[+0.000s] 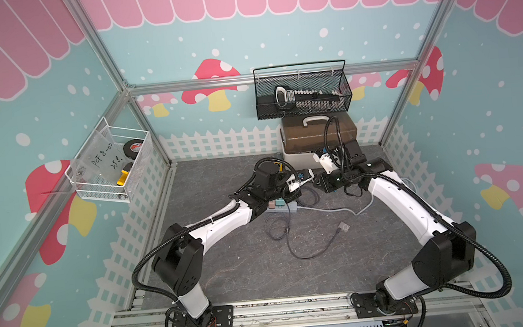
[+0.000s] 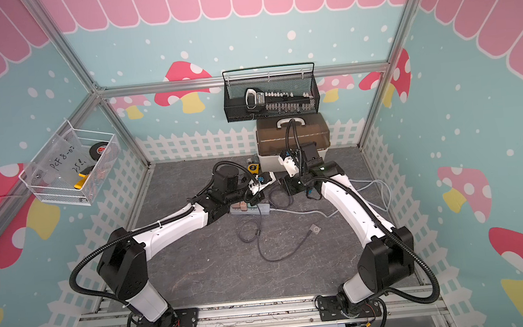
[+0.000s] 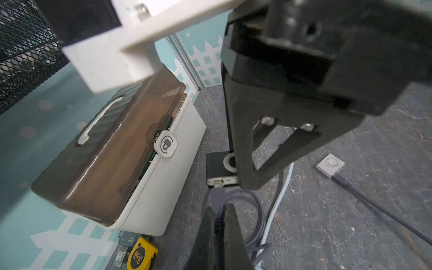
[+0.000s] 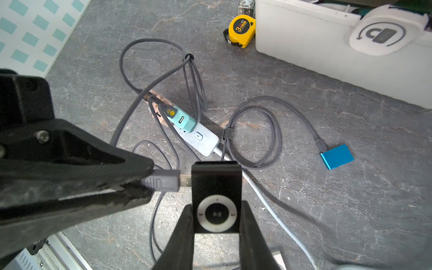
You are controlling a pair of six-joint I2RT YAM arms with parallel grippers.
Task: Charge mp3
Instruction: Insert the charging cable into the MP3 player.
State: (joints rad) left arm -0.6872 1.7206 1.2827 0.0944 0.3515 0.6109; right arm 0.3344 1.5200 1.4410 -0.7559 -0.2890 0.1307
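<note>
A big white box (image 4: 315,46) stands here. In front of the box lies a power strip (image 4: 203,140). Near the box, the right pincer (image 4: 216,207) is clamped on the black mp3 (image 4: 216,184). The left pincer (image 3: 219,209) grips the grey plug (image 3: 218,194), its metal tip touching the mp3.

On the grey table (image 1: 373,257) I see a power strip (image 4: 205,141), grey cables (image 4: 277,133), a silver player (image 3: 330,166), a blue player (image 4: 337,156), a tape measure (image 4: 242,30) and a white box (image 4: 304,39).

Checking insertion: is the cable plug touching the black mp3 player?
Touching. The right wrist view shows the cable plug meeting the black mp3 player, with no gap.
</note>
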